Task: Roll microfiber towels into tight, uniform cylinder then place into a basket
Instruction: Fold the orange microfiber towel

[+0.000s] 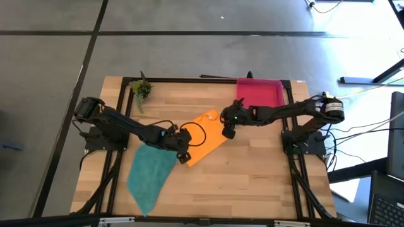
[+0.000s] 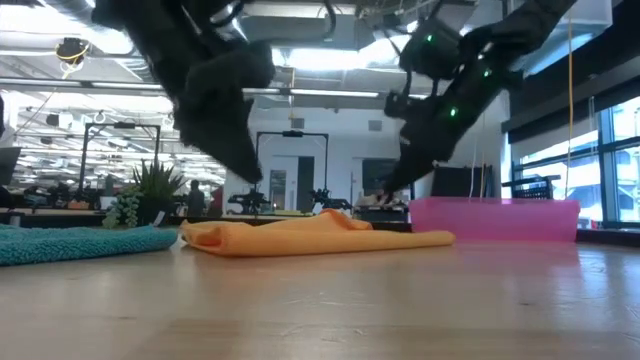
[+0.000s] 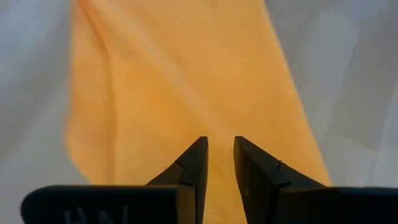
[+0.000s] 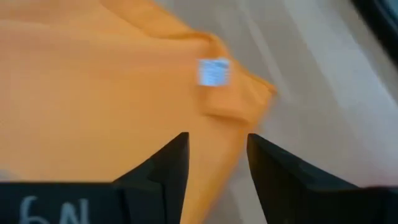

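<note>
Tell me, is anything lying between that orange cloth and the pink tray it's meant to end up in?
Nothing visible does. Between the orange towel and the basket there is only bare wood. The right tool hangs open above the towel's edge nearest the basket, not on the table.

floor: grey concrete [image 1: 189,50] | ceiling: strip lights [image 2: 330,60] | right: windows [image 2: 600,150] | plant [image 2: 150,190]

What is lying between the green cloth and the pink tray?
The orange towel lies between the teal towel and the basket, with both grippers over it, left and right; the high view shows it.
</note>
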`<state>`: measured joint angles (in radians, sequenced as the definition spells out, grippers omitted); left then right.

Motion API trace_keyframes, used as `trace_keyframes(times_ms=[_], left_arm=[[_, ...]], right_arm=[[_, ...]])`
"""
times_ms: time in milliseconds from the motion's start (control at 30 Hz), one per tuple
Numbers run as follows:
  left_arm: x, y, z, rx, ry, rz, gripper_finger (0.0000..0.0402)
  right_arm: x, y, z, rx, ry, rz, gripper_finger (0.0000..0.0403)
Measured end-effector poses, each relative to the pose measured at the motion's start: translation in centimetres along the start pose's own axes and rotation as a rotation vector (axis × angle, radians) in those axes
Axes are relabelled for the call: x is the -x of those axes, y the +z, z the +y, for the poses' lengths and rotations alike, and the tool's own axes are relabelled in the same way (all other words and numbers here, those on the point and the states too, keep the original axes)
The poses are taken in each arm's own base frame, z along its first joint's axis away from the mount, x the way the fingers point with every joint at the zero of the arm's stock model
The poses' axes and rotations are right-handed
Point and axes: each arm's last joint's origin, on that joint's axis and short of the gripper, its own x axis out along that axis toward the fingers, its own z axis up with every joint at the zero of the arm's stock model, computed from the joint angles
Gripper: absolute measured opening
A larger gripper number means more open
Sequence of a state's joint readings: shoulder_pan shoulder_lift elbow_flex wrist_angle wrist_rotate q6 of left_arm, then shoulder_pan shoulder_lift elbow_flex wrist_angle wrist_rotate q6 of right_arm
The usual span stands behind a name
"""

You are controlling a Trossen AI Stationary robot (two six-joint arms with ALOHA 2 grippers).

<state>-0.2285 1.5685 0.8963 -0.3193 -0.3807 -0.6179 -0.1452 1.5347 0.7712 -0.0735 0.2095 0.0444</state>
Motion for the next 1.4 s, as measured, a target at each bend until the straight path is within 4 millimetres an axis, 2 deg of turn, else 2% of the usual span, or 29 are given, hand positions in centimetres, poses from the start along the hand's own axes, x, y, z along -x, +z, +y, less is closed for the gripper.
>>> trace_keyframes(times_ms=[100, 233, 467, 967, 1233, 1400], left_arm=[[0.9, 0.3, 0.9, 0.001, 0.055, -0.009, 0.0069], [0.6, 0.4, 2.2, 0.007, 0.119, 0.037, 0.0069], [-2.0, 0.0, 3.2, 0.02, 0.192, 0.102, 0.0069], [-4.8, -2.0, 2.4, 0.06, 0.192, 0.214, 0.0069], [-5.0, -2.5, 1.7, 0.065, 0.168, 0.229, 0.0069], [-4.9, -2.6, 0.6, 0.068, 0.086, 0.221, 0.0069]], right_arm=[[0.5, 0.1, 1.2, 0.016, 0.144, -0.014, 0.0162], [0.0, -0.5, 2.9, 0.032, 0.28, 0.03, 0.0162], [-1.7, -1.8, 4.0, 0.06, 0.294, 0.11, 0.0162], [-4.3, -2.9, 2.6, 0.02, 0.235, 0.168, 0.0162], [-4.7, -2.6, 2.0, 0.0, 0.221, 0.133, 0.0162], [-4.9, -2.5, 1.4, -0.011, 0.157, 0.123, 0.0162]])
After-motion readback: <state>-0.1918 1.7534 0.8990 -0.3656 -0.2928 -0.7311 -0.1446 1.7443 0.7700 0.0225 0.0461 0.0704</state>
